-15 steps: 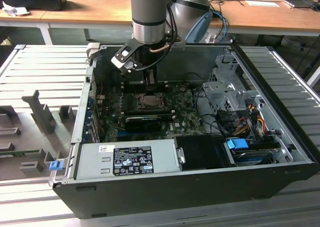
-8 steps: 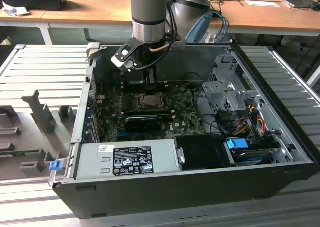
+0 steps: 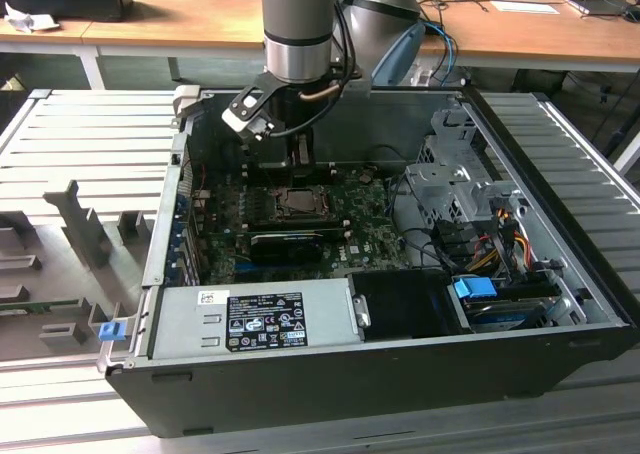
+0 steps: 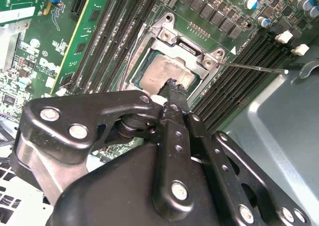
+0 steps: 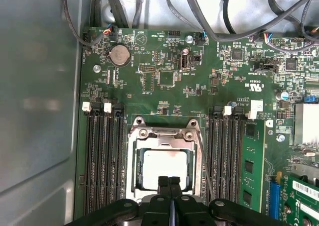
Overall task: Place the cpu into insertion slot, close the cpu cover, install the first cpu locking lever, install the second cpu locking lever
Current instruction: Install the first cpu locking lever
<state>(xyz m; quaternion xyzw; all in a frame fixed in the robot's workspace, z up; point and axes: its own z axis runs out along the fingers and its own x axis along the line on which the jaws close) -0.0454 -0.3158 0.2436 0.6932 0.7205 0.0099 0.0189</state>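
Observation:
The cpu [image 5: 164,164] lies flat in the insertion slot [image 3: 280,206] on the green motherboard, its pale metal face [image 4: 160,70] showing. The cpu cover [image 5: 135,166] is down around it, the chip showing through its window. My gripper [image 5: 169,180] is shut with nothing between its fingers. Its tips [image 4: 174,86] sit right over the near edge of the cpu; whether they touch it I cannot tell. A thin lever rod [image 4: 256,68] sticks out from a socket corner over the memory slots. In the exterior view the gripper [image 3: 300,154] hangs inside the case just behind the socket.
Memory slots [image 5: 102,156] flank the socket on both sides. A long black card [image 3: 288,244] lies in front of the socket, and the power supply [image 3: 250,319] sits along the case's front. The drive cage [image 3: 450,184] and cables [image 3: 490,239] fill the exterior view's right.

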